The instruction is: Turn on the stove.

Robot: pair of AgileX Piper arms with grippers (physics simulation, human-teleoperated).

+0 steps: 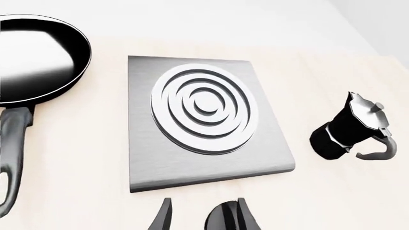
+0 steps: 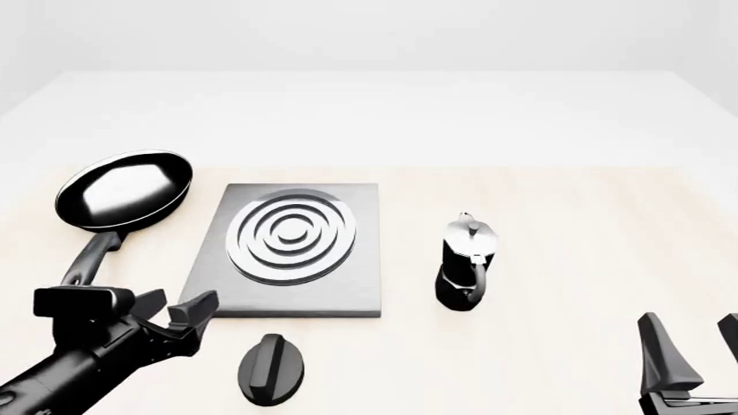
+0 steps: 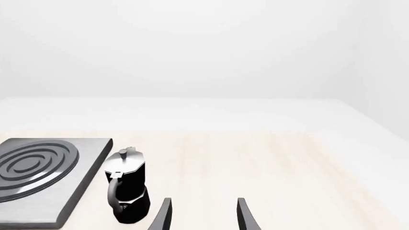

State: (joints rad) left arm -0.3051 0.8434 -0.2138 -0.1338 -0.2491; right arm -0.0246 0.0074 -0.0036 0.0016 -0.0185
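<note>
The stove (image 2: 358, 285) is a flat dark-grey slab with a silvery ringed burner (image 2: 290, 235) at the table's middle left. Its black oval knob (image 2: 272, 367) lies on the table just in front of the slab. My left gripper (image 2: 173, 313) is open and empty, to the left of the knob and apart from it. In the left wrist view the stove (image 1: 147, 163) lies ahead, and the knob (image 1: 222, 218) shows between the open fingers of the gripper (image 1: 203, 216), close to one finger (image 1: 246, 218). My right gripper (image 2: 696, 344) is open and empty at the front right.
A black frying pan (image 2: 124, 188) lies left of the stove, handle toward me; it also shows in the left wrist view (image 1: 32, 57). A moka pot (image 2: 467, 262) stands right of the stove, seen too in the right wrist view (image 3: 128, 191) ahead of the right gripper (image 3: 203, 216).
</note>
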